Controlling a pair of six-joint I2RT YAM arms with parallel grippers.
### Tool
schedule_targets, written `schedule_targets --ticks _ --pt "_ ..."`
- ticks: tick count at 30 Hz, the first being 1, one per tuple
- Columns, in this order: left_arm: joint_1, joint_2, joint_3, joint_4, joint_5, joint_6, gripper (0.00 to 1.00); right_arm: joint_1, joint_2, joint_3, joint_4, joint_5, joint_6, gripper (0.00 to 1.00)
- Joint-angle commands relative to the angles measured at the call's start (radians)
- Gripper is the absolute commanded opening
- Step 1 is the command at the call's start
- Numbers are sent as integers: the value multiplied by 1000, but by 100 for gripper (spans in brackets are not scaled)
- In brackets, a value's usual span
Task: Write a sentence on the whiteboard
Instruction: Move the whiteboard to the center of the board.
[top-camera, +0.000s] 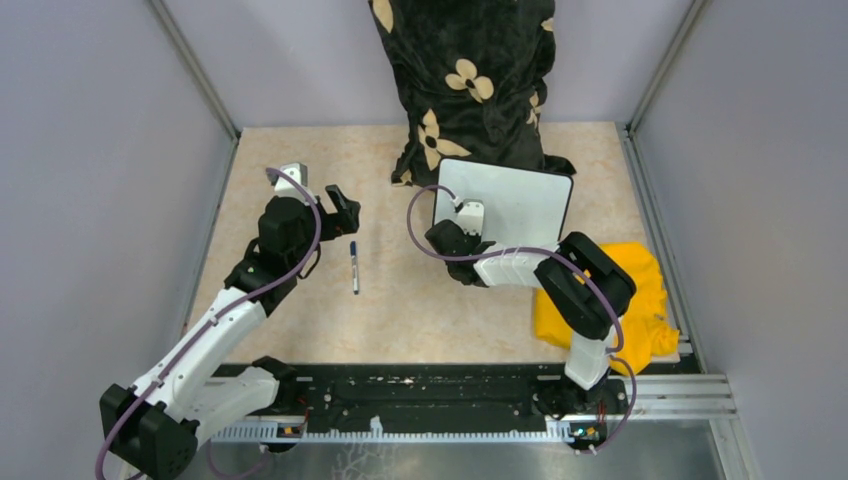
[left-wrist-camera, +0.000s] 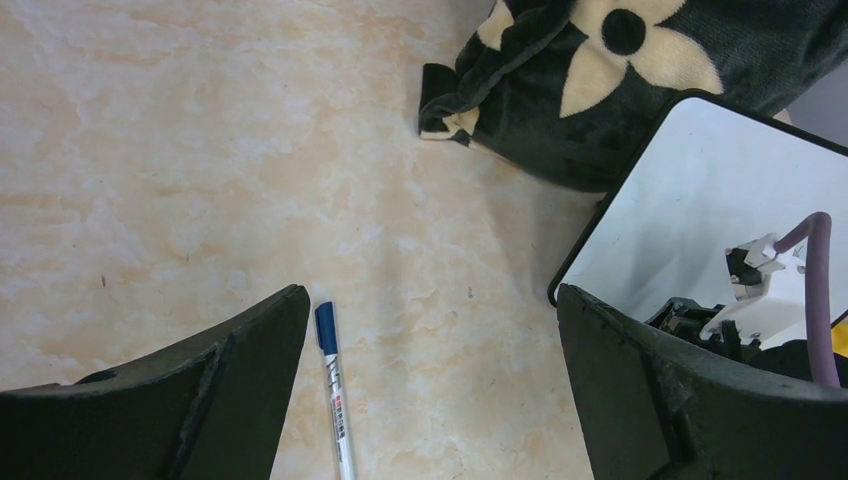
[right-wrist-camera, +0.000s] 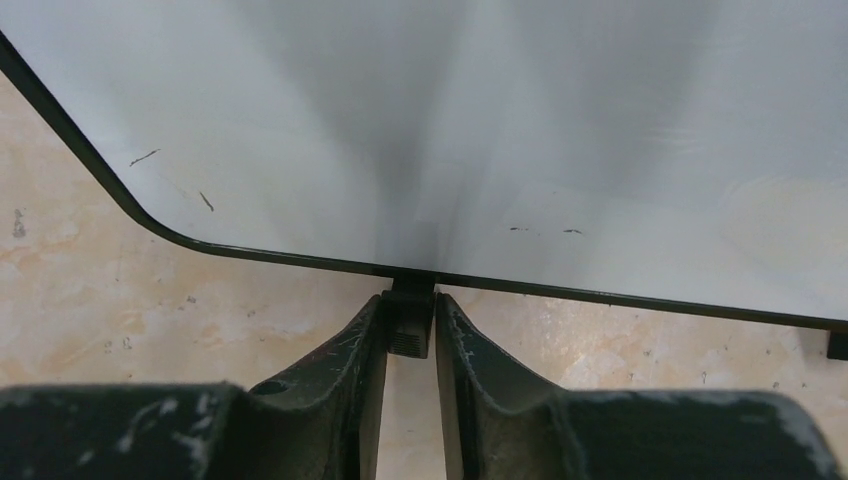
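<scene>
Over on the left, the left gripper is hanging above the beige table, its jaws standing wide apart and gripping nothing. Just to the right of it, a pen with a blue cap is lying flat on the table; from the left wrist camera it is showing close beside the left finger, apart from it and with its cap pointing away from the arms.

At the back of the table, in the middle, a dark cloth with pale flowers is lying bunched against the wall. The whiteboard is sitting right in front of that cloth, its far edge possibly touching the cloth, though I cannot be sure from above. Its face is showing white with a few tiny dark specks.

The right gripper is reaching in at the board's near edge, with its jaws clenching a small black foot that is sticking out from under the frame. Farther right, a yellow cloth is lying crumpled near the table's right edge, partly under the right arm's elbow.
</scene>
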Motion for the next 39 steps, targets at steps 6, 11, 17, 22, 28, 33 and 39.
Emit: schedule_targets --ticks 6,11,17,22,28,33,39 --pt "-5 5 5 11 13 -13 99 -7 -10 10 18 7 0 2" --pt "-5 5 5 11 14 -14 99 7 -36 -19 -5 13 15 0" --pt "-5 4 4 11 16 -15 99 76 -82 -43 -80 32 79 0" --pt "-5 2 7 12 21 -17 99 158 -94 -50 -176 35 181 0" --pt "-4 3 5 10 27 -20 99 233 -92 -34 -202 7 240 0" --pt "-6 4 3 10 27 -20 99 302 -49 36 -233 14 256 0" --pt "-15 3 2 9 19 -18 99 357 33 133 -246 15 240 0"
